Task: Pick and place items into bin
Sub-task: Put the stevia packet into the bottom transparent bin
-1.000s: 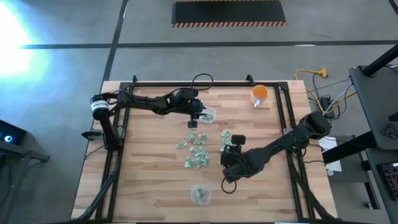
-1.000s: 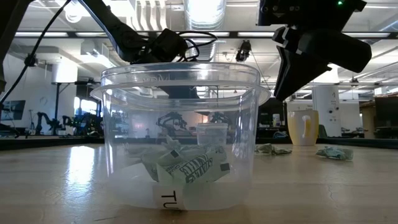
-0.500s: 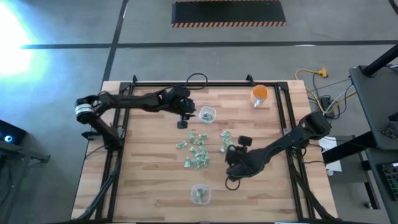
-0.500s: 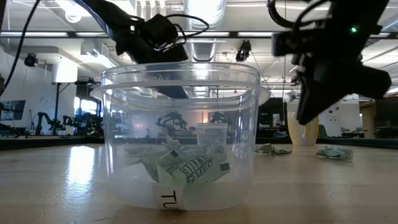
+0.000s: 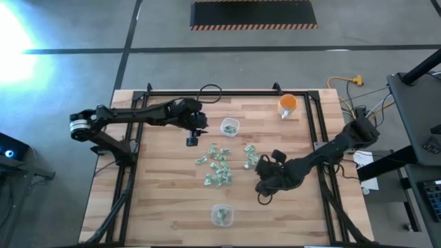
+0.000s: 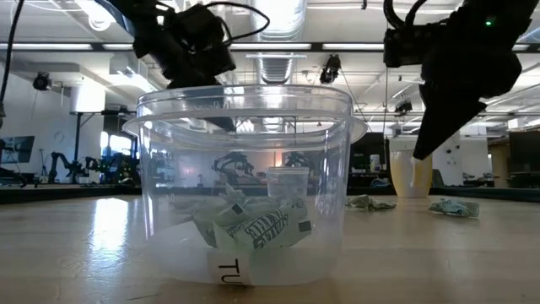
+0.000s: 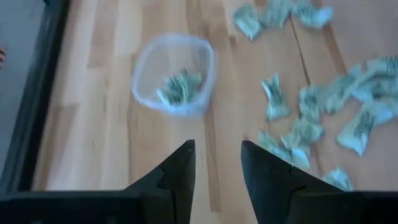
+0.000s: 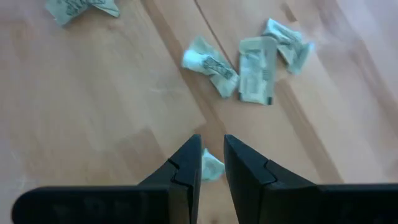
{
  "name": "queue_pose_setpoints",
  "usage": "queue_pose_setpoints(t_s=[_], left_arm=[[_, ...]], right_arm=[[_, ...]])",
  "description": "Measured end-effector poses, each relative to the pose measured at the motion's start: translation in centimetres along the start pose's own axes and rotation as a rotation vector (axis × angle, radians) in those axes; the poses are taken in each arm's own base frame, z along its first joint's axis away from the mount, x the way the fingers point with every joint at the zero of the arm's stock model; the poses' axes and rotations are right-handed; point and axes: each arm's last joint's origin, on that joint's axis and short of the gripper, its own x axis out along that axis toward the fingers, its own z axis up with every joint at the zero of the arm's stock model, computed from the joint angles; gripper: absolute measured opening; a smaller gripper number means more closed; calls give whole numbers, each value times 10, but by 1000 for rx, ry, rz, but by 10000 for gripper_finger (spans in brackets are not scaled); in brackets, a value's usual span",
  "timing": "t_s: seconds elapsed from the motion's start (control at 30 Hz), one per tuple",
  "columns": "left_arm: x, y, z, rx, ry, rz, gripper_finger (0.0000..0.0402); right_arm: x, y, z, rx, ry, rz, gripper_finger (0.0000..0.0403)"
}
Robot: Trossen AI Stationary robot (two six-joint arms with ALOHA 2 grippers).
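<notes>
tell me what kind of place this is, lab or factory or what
Most likely a robotics lab or workshop. The wooden table stands on bare concrete floor with a hazard-striped mat beyond it, and the low view shows exposed ceiling ducts and other robot arms on benches behind.

Small pale green-and-white crinkly wrapped items (image 5: 219, 165) are lying scattered across the middle of the worktop (image 5: 158, 207). Several more are sitting crumpled inside the clear near bin (image 6: 245, 181), and a few inside the far bin (image 5: 229, 127). One is showing between the right tool (image 8: 211, 163) fingers.
</notes>
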Motion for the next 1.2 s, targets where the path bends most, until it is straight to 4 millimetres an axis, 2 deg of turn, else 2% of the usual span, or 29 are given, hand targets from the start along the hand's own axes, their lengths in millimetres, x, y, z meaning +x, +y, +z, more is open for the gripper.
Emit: queue_pose_setpoints(t_s=[0.17,0.43,0.77,1.0,1.2], left_arm=[[3,-10,-24,-6,58,-26,114],[6,-25,-57,-13,89,-41,114],[-16,-29,-58,-19,-3,-1,114],[-28,-31,-58,-15,-53,20,114],[-31,-31,-57,-36,-70,26,114]], right_arm=[[9,-4,-10,27,-1,12,66],[22,-6,-21,104,68,-7,126],[27,-5,-25,180,95,17,186],[31,-7,-30,211,121,12,192],[32,-8,-31,206,127,13,191]])
